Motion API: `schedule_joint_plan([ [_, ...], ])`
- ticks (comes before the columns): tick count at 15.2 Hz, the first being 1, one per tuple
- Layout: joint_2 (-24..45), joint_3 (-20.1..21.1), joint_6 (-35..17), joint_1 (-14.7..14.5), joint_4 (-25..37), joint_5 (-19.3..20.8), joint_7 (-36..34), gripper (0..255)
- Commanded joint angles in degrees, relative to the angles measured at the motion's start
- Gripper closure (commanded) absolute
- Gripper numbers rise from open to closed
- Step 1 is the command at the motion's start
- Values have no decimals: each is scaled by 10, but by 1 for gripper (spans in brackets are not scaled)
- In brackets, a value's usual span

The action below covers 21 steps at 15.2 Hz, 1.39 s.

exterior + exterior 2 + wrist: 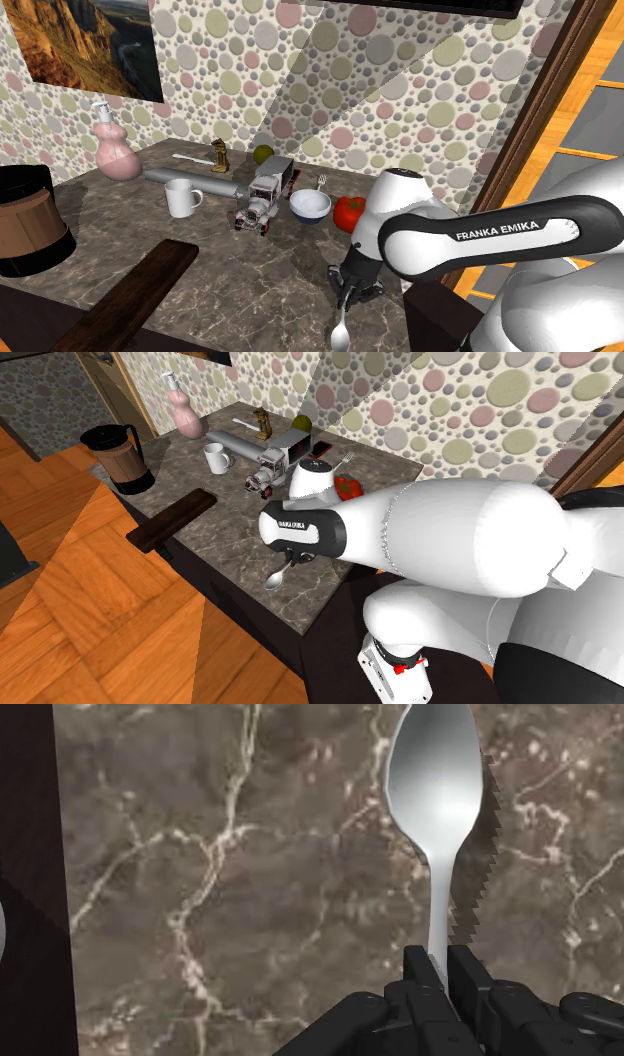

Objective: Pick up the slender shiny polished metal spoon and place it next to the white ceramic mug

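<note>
Jaws clenched tight on the spoon's handle. The black gripper (445,966) has the thin stem pinched between both fingers, and the shiny metal spoon (435,784) sticks straight out past the fingertips, bowl end farthest from them. Its jagged shadow lies just beside it on the brown marble counter (230,874), so it is close to the surface; whether it touches, I cannot tell.

From the shoulder view, the gripper (347,295) points down near the counter's front edge, with the spoon's bowl sticking out sideways from the jaws toward that edge.

The white mug (183,197) stands upright, well apart from the jaws, off toward the shoulder view's left and farther back on the counter.

Between the jaws and the wall stands a white bowl (310,206) with a fork behind it. A red tomato (349,212) sits just beside the bowl, nearer the jaws. A toy truck (262,200) is parked between the bowl and the mug. Farther still from the jaws, beyond the mug, a pink vase (115,150) stands by the wall.
</note>
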<state>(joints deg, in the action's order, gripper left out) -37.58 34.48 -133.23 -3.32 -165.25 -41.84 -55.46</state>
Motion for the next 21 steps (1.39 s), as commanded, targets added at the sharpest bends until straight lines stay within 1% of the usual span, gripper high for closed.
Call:
schedule_joint_plan([
  [1,-12,-5,16,1,5,7,-5,255],
  [11,-75,-41,119,9,47,51,-30,255],
  [21,-108,-73,207,18,103,87,-50,255],
])
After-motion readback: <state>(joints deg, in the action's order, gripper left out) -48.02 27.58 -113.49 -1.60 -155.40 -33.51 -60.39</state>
